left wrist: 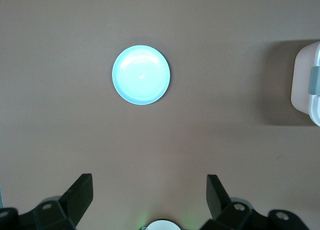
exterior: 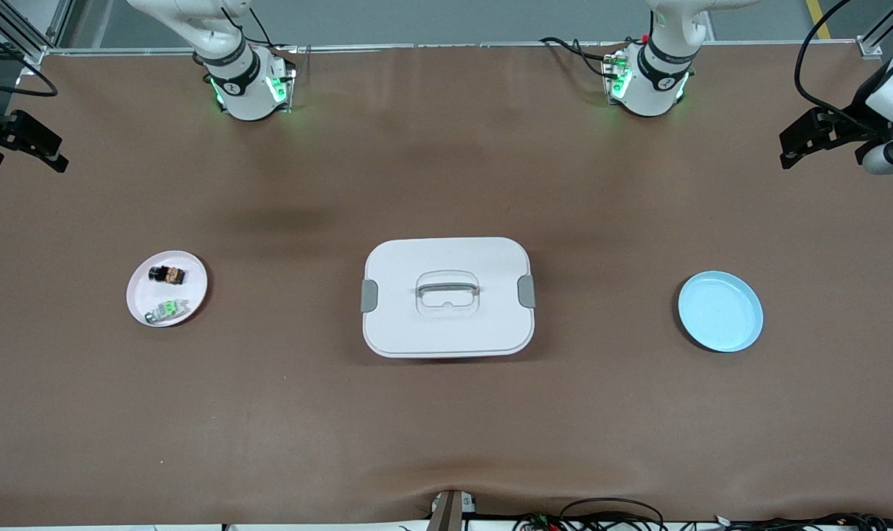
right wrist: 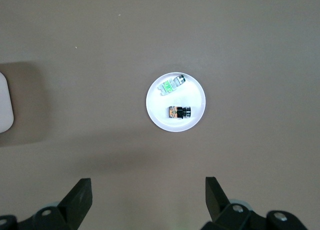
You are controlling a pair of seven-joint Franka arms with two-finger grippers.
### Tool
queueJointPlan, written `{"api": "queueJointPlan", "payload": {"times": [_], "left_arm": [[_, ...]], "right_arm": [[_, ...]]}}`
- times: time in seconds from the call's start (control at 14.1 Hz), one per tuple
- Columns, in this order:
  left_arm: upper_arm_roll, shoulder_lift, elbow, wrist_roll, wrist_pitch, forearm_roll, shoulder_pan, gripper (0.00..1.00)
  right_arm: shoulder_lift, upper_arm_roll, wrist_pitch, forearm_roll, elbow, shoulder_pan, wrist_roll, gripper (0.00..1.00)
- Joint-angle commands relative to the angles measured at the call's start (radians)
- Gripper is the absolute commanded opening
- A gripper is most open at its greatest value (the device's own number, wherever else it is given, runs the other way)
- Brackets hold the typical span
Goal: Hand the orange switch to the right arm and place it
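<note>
- Nearest the front camera on your table (exterior: 446,442) sits the white lidded box (exterior: 447,296) at mid-table, lid on, grey latches at both ends, handle lying flat.
- Toward the left arm's end you have the pale blue plate (exterior: 720,311), with nothing on it; the left wrist view shows it too (left wrist: 141,74).
- Toward the right arm's end you have the white plate (exterior: 142,295). On it the green-topped component (exterior: 167,310) lies nearer the front camera.
- The orange switch (exterior: 167,275) lies on that same plate, just beside the green-topped component and a little farther from the front camera, apart from it. No gripper touches it. The right wrist view confirms both parts (right wrist: 179,111) lying on their sides.
- Your right gripper (right wrist: 145,200) hangs high over the table's edge at the right arm's end, fingers spread wide and holding nothing.
- Your left gripper (left wrist: 147,197) hangs high over the edge at the left arm's end, fingers likewise wide apart and bare.
</note>
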Motion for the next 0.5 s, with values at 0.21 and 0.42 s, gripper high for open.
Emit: {"api": "queueJointPlan", "payload": {"times": [0.21, 0.42], "left_arm": [[-0.003, -0.020, -0.004, 0.017, -0.026, -0.044, 0.007, 1.00], [-0.002, -0.034, -0.012, 0.028, -0.034, -0.053, 0.010, 1.00]], "right_arm": [[0.098, 0.000, -0.072, 0.016, 0.098, -0.006, 0.007, 1.00], [0.098, 0.000, -0.072, 0.020, 0.098, -0.006, 0.008, 1.00]]}}
